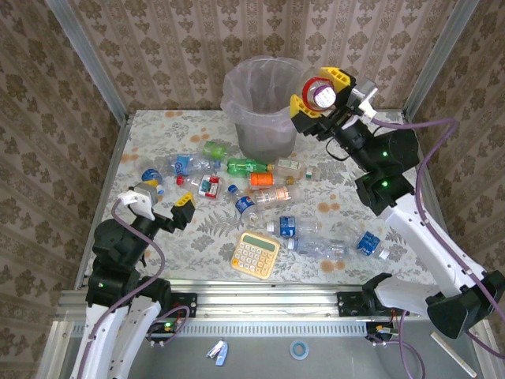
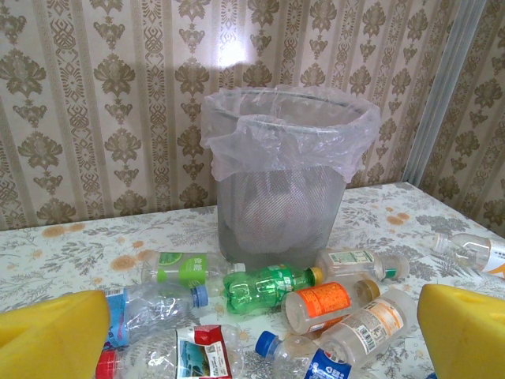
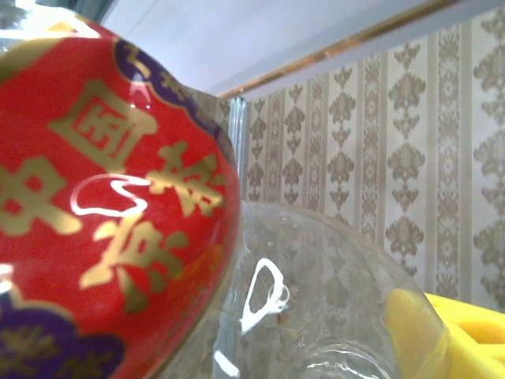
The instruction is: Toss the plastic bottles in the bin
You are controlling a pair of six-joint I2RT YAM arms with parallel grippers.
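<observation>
One bottle [image 1: 323,97] — in right gripper [image 1: 320,92]

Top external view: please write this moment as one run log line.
right gripper: shut on red-label bottle, raised beside bin | left gripper: open, empty | other bottles: on table

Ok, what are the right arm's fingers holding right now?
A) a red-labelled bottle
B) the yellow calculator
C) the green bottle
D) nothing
A: the right fingers are clamped on the red-labelled bottle, raised beside the rim of the bin; the calculator and the green bottle lie on the table.
</observation>
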